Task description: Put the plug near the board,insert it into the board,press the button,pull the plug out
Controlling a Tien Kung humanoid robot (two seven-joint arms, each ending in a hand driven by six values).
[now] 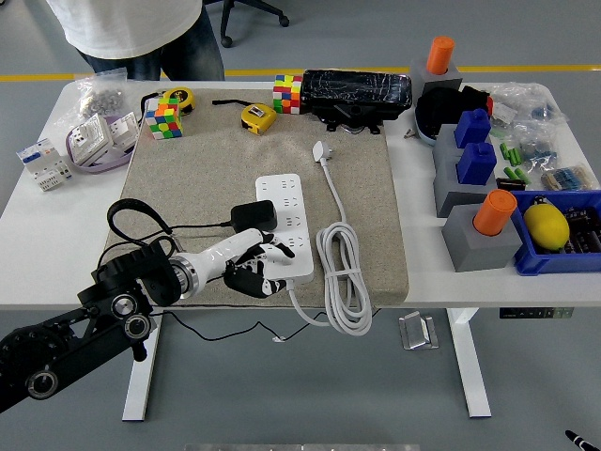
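Fingers [252,272] of the left hand [246,263] are loosely curled with the black tips hanging downward; they grip nothing, and they lie at the near left edge of the white power board [285,228], against its lower corner. Just above the hand, a black plug [254,215] sits on the board's left side, its thin black cable [192,225] running off to the left toward the forearm. Whether the plug is pushed fully into a socket cannot be told from this angle. The board lies lengthwise on a tan mat [188,188] in the middle of the desk [38,244], and its own thick white cord [343,277] coils in loops just to the right, ending in a white plug [323,151] that rests on the mat beyond the board.

Along the mat's far edge sit a Rubik's cube [161,119], a yellow tape measure [254,116], a second cube [287,93] and a black foil-wrapped box [357,91]. On the right part of the desk stand grey blocks with orange cylinders [495,212] and blue pieces [476,162], with a blue bin [563,258] holding a lemon [547,226]. White switch boxes [43,162] lie at the far left. A person in a white shirt [122,23] stands at the far left corner of the desk, hands out of sight.
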